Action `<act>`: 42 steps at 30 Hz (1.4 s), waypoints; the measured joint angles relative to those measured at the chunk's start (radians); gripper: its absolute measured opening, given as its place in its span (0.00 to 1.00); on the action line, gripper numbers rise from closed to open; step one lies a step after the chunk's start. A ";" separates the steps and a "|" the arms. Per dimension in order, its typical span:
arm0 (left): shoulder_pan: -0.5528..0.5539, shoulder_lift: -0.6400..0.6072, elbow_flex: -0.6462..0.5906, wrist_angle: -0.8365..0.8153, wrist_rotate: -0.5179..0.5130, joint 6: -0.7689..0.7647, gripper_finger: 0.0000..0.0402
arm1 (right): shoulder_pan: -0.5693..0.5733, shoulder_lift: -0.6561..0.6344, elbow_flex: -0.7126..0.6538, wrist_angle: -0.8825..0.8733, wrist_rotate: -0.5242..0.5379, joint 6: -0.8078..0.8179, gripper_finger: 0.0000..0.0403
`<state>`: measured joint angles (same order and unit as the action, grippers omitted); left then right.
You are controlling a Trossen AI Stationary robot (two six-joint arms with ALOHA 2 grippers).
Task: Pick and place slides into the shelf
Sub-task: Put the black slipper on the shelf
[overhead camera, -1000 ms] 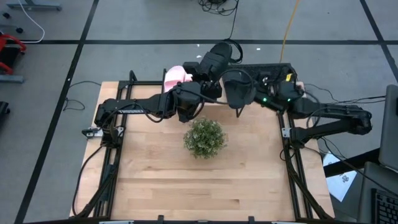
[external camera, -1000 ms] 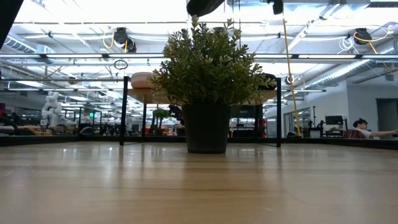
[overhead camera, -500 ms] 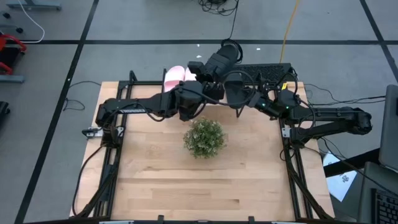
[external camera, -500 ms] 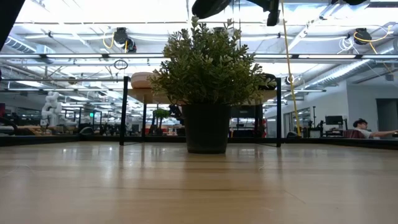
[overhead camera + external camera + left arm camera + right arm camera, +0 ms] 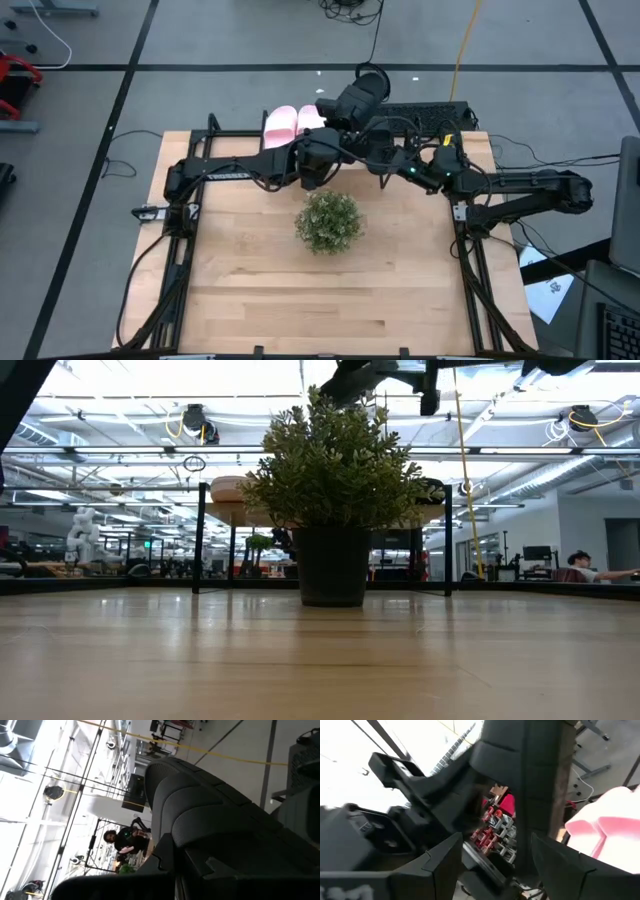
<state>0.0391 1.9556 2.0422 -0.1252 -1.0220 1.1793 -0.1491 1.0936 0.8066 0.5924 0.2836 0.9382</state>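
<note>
Pink pair already on shelf, far left. L gripper clamped on black slide, up over shelf's far side. R gripper fingers wide, empty, close by. Other black slide on shelf, right of the held one.

Two matte black arms: left arm, right arm. Boxy jointed links, loose black cables looped over wrists, small green light on right arm's wrist, black ribbed slide up close.
</note>
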 joint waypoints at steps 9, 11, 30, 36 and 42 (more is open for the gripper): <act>0.000 0.000 0.000 0.000 0.003 0.011 0.00 | -0.016 0.018 0.000 0.006 0.003 0.015 0.56; 0.000 0.000 0.000 0.002 0.004 0.012 0.00 | -0.016 0.017 0.000 0.006 0.003 0.014 0.56; 0.004 0.000 0.001 -0.013 0.013 0.042 0.00 | -0.015 0.051 0.000 0.042 0.054 0.052 0.56; 0.007 0.000 0.001 -0.023 0.012 0.070 0.00 | -0.016 0.067 0.000 0.061 0.083 0.070 0.56; 0.009 0.000 0.001 -0.024 0.027 0.066 0.00 | -0.011 0.067 0.000 0.062 0.085 0.070 0.56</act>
<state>0.0478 1.9556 2.0434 -0.1490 -0.9947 1.2455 -0.1602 1.1603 0.8070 0.6547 0.3690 1.0084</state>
